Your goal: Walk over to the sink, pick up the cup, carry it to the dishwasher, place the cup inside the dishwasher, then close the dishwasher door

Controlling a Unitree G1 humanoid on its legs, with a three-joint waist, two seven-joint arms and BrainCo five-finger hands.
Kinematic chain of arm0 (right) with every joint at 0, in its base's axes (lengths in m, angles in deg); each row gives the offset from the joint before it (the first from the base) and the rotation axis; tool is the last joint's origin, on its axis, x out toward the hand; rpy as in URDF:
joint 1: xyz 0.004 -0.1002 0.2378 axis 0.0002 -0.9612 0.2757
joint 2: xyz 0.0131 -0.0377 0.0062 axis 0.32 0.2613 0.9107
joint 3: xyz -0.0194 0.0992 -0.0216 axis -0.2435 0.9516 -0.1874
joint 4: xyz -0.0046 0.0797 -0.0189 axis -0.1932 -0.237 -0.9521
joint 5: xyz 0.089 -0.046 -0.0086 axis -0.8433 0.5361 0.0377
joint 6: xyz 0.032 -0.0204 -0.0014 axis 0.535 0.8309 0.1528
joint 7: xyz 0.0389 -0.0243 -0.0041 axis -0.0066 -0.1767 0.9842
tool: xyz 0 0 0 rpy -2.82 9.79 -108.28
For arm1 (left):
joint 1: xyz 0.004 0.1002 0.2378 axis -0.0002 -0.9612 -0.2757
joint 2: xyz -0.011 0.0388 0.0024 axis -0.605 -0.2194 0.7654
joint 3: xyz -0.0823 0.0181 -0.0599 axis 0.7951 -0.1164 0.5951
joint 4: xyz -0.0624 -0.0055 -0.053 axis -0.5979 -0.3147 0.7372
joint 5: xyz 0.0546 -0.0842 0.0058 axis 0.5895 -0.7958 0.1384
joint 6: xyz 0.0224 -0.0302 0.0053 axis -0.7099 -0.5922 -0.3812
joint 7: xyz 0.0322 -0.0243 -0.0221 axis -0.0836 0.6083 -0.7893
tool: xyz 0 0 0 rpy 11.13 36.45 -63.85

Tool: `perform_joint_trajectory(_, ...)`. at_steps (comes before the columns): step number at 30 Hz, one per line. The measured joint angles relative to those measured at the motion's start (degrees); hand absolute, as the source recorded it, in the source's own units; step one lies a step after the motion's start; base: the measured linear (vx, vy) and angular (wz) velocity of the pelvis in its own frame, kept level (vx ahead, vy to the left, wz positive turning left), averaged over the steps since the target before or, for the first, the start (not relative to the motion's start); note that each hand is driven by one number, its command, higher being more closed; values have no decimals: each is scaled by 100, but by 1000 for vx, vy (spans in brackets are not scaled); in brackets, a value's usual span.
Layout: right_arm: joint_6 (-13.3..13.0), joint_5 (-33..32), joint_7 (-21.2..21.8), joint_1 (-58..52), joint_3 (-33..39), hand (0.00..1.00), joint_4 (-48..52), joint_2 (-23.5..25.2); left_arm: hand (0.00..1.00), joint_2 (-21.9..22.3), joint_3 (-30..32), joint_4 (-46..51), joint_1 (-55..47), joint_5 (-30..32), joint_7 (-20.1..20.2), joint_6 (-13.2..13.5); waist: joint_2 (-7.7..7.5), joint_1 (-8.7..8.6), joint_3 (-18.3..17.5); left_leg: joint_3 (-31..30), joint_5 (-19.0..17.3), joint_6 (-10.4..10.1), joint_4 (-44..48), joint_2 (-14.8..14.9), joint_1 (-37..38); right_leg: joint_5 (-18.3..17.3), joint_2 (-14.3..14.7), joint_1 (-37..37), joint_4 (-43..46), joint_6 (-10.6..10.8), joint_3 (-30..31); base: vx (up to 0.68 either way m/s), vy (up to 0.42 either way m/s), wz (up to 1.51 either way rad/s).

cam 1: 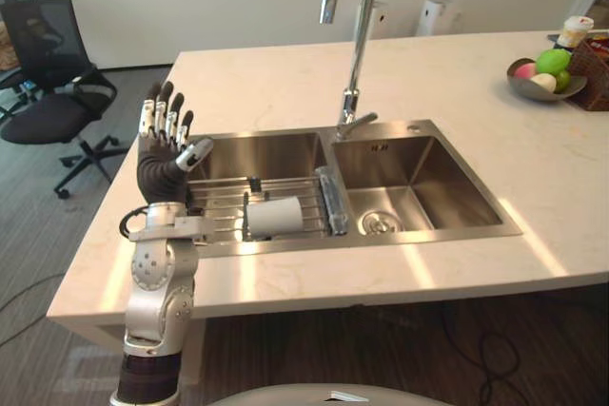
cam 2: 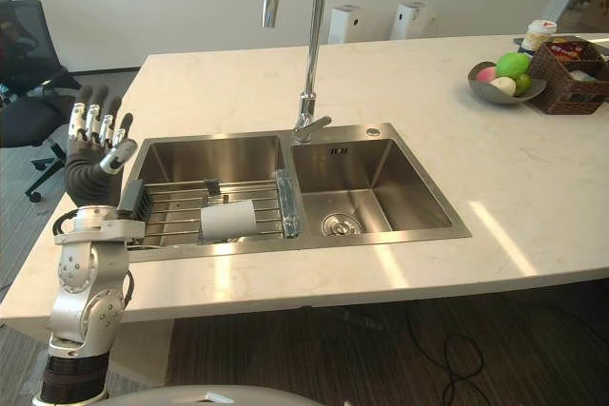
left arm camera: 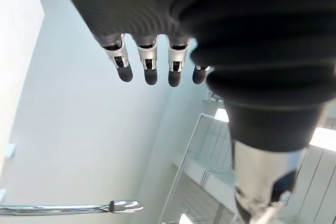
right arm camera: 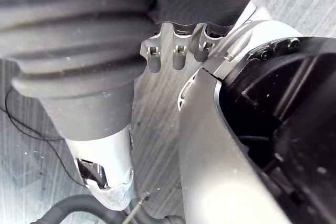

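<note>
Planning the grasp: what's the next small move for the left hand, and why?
Probably lower the left hand toward the cup: the hand hangs open above the sink's left edge, holding nothing, while the cup lies on its side on the rack in the left basin.

Fruit bowl (cam 2: 504, 94) just beside wicker basket (cam 2: 571, 92) on counter (cam 2: 533, 187), far right; black office chair (cam 1: 43, 121) off left end.
</note>
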Motion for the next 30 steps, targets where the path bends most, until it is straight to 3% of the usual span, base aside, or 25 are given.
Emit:
perform_joint_trajectory(6,-39,9,67,99,622,0,-262,38,0,-290,-367,-798,2,1097,317,-73,25,-42,-19,-259,100,28,-209,-146,155,-173,-114,-99,400,46,-16,-56,4,5)
perform_joint_trajectory(10,-58,8,155,97,922,0,-277,69,0,-621,-714,-747,7,1853,832,-40,-120,-57,29,-805,-86,228,-240,-643,232,-602,-638,-284,1256,315,-158,-38,86,29)
perform_joint_trajectory(12,-157,10,151,145,1109,0,-265,74,0,-699,-852,-745,8,2210,902,-16,-140,-47,74,-890,-133,325,-230,-749,220,-546,-868,-783,2392,373,-133,-13,73,22)
perform_joint_trajectory(13,-200,15,123,212,1214,0,-214,122,0,-767,-929,-745,20,2493,895,-11,-100,-88,116,-995,-127,418,-192,-663,236,-437,-965,-1099,3009,275,-84,4,69,23)
perform_joint_trajectory(14,-203,32,119,219,1247,0,-203,162,0,-802,-941,-745,29,2606,890,-10,-67,-99,151,-1016,-153,432,-151,-618,226,-479,-976,-1201,3086,243,-68,2,67,32)
perform_joint_trajectory(15,-216,160,112,269,1277,0,-203,250,0,-893,-934,-753,76,2705,736,-17,-128,-101,154,-1094,-213,404,-76,-497,173,-569,-952,-1339,2828,246,47,-5,33,41)
perform_joint_trajectory(17,-177,360,118,329,1270,0,-218,346,0,-1036,-925,-767,143,2698,548,-10,-292,-146,158,-1217,-276,353,83,-433,17,-317,-854,-1294,1944,309,252,19,-27,54)
perform_joint_trajectory(18,-174,519,98,341,1284,0,-288,494,0,-1168,-823,-775,152,2699,400,30,-504,-123,245,-1339,-270,284,98,-467,-31,173,-913,-1200,1165,316,302,78,-151,41)
perform_joint_trajectory(19,-180,569,67,340,1286,0,-306,533,0,-1185,-792,-776,126,2699,358,32,-585,-85,242,-1328,-270,243,92,-489,-47,370,-925,-1187,927,324,305,115,-229,35)
perform_joint_trajectory(20,-177,661,16,346,1278,0,-314,515,0,-1172,-690,-811,41,2698,284,33,-549,-74,226,-1336,-288,158,97,-427,-71,632,-884,-1127,743,496,240,120,-211,10)
perform_joint_trajectory(22,-147,678,7,393,1295,0,-443,358,0,-1041,-648,-778,-29,2690,319,166,-362,-18,154,-1289,-246,20,50,-179,-58,820,-580,-985,226,420,161,174,-161,-9)
perform_joint_trajectory(25,-100,641,1,569,1537,0,-452,235,0,-1035,-680,-722,-15,2632,677,270,-120,-16,132,-1162,-217,-91,-89,24,-83,1174,-280,-802,-425,318,189,158,-124,-27)
perform_joint_trajectory(27,-61,517,8,608,1557,0,-448,208,0,-1037,-825,-726,35,2630,895,270,-63,-78,96,-1136,-224,-132,-141,83,-62,1264,-185,-702,-674,289,201,129,-97,-15)
perform_joint_trajectory(30,15,371,24,628,1519,0,-423,213,0,-1035,-1102,-733,135,2647,1124,289,-92,-99,98,-1051,-260,-183,-141,117,12,1292,-142,-588,-817,279,230,56,-19,-9)
